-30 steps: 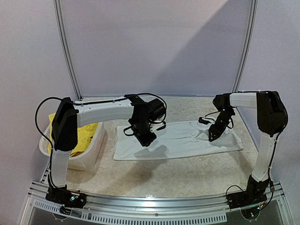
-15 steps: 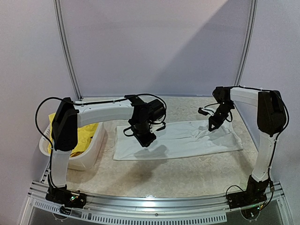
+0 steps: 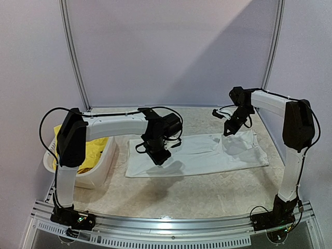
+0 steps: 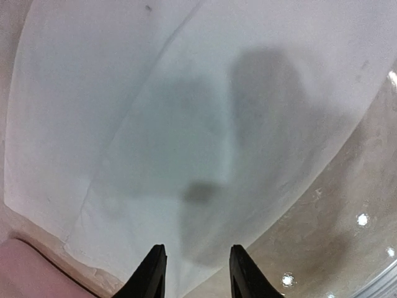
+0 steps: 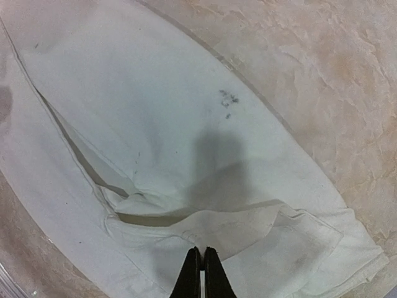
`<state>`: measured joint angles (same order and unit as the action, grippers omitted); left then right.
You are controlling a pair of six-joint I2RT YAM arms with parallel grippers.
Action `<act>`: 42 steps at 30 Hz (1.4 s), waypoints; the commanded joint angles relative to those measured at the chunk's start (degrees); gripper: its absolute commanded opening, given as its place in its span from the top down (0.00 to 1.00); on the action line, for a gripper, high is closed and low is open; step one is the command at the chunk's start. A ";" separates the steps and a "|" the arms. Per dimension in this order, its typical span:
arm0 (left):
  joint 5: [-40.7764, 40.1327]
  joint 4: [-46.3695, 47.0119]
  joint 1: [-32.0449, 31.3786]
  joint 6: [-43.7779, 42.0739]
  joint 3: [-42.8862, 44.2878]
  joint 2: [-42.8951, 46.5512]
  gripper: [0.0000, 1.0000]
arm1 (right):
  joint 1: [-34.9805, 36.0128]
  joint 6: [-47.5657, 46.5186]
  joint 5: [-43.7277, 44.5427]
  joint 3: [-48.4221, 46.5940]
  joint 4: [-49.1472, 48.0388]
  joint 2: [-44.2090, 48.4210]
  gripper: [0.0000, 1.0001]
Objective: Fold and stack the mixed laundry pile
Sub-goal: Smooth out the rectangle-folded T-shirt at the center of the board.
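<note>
A white T-shirt (image 3: 197, 155) lies spread across the middle of the table. It also fills the left wrist view (image 4: 155, 124) and the right wrist view (image 5: 155, 124). My left gripper (image 3: 158, 155) hovers open and empty just above the shirt's left part, its fingertips (image 4: 197, 273) near the front hem. My right gripper (image 3: 226, 132) is shut on a pinch of the shirt's right end (image 5: 203, 257) and holds that flap raised off the table. Yellow shorts (image 3: 96, 150) lie in the basket at left. No navy or pink piece shows.
A white plastic basket (image 3: 106, 166) stands at the left edge of the table beside the left arm. A metal frame and purple walls close in the back and sides. The marbled tabletop (image 3: 181, 194) runs in front of the shirt.
My right gripper has risen and moved toward the back left, drawing the shirt's right end up with it. My left gripper has stayed almost still.
</note>
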<state>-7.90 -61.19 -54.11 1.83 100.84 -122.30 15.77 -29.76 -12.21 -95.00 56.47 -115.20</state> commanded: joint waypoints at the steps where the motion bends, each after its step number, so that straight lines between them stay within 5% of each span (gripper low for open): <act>1: 0.08 0.65 -0.41 0.74 -1.36 3.01 0.64 | 2.18 0.20 0.44 -1.68 -0.26 -1.35 1.00; 20: 0.61 1.54 -0.34 1.16 -3.70 2.92 0.64 | 7.67 -0.63 3.70 -2.55 -2.88 -3.45 0.99; 25: 0.84 3.19 -0.01 1.81 -2.91 2.90 0.64 | 8.44 -0.41 4.04 -2.23 -2.64 -3.42 0.83; 35: 9.77 24.35 1.47 11.20 7.84 -1.58 0.54 | 0.43 4.71 -0.28 -2.10 -4.06 5.41 0.64; 42: 22.85 40.40 4.60 32.15 16.74 -13.41 0.47 | -11.32 6.98 -5.21 -2.12 -4.32 2.72 0.63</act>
<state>5.96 -33.06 -51.99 19.75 115.83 -128.62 9.43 -25.06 -13.58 -96.68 52.40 -110.85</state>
